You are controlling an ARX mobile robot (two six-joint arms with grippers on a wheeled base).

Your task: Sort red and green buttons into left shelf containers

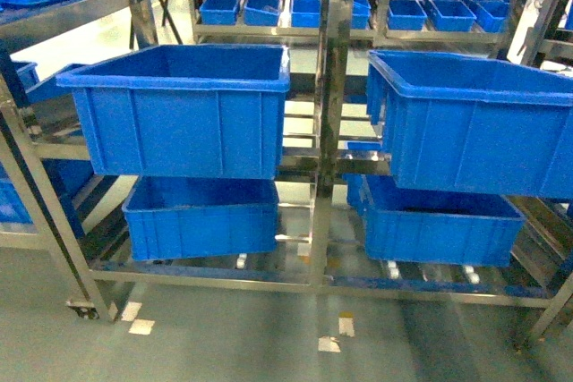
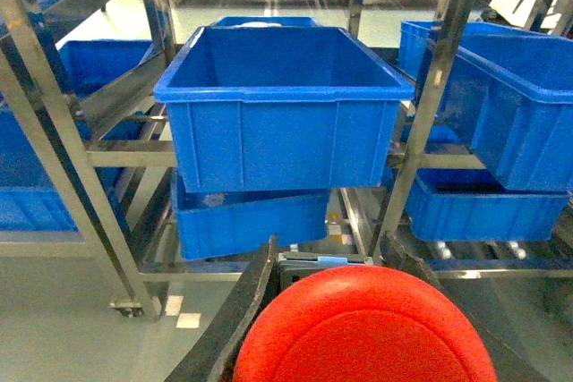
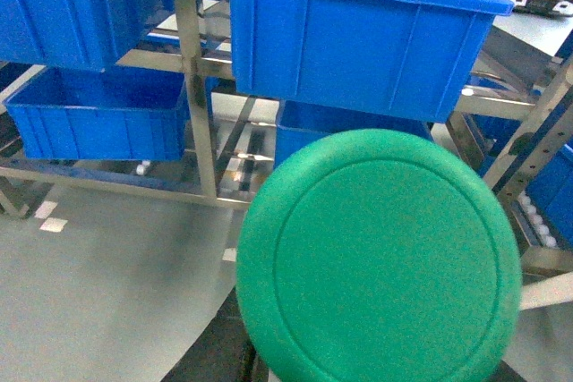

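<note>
Held close under each wrist camera, the red button (image 2: 365,328) and green button (image 3: 380,261) look clenched in their end effectors, carry step underway; next, reach toward the left tubs (image 1: 183,114) at eleven o'clock.

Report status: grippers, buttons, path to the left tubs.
Left gripper shut on red button. Right gripper shut on green button. Left shelf tubs ahead, upper one open-topped; nothing in the way.
</note>
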